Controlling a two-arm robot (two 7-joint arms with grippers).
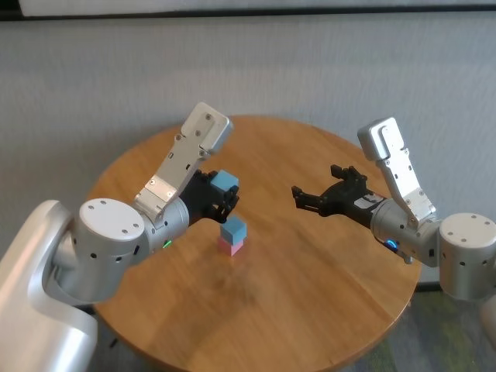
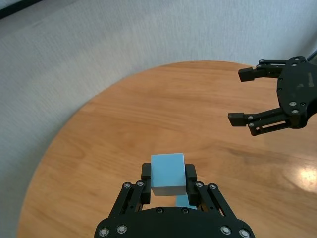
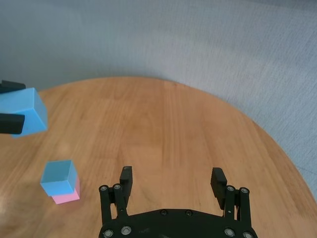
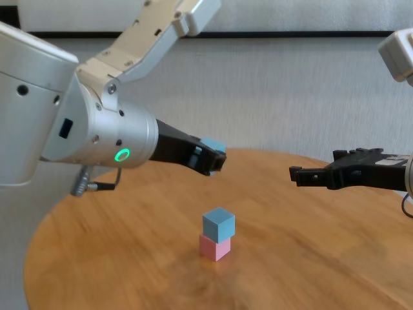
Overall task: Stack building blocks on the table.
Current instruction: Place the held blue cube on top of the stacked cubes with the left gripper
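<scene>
The round wooden desk (image 1: 310, 310) carries the work; its honey-brown top shows in all four views. Behind it runs a pale grey wall (image 1: 310, 70).

The left arm (image 1: 108, 248) reaches in from the left side of the desk, its white forearm angled upward. The left gripper (image 1: 225, 190) hangs in the air above the desk surface, just behind and above the small stack near the desk's centre. Its fingers (image 2: 145, 178) are clenched on a light blue block (image 2: 167, 174), one pad on each side face; the block sits level between them and is clear of the desk.

The right arm (image 1: 434, 232) reaches in from the right side. The right gripper (image 1: 298, 195) hovers above the desk, well apart from the stack and pointing toward the left gripper. Its fingers (image 3: 126, 176) are released, spread wide, with nothing between them.

The stack stands near the middle of the desk. The pink block (image 4: 213, 247) rests directly on the wood. The second light blue block (image 4: 219, 223) sits on top of it, touching, turned slightly so that its edges do not line up with those of the pink block below. In the right wrist view a strip of the pink block shows beneath the blue one. Neither gripper touches the stack.
</scene>
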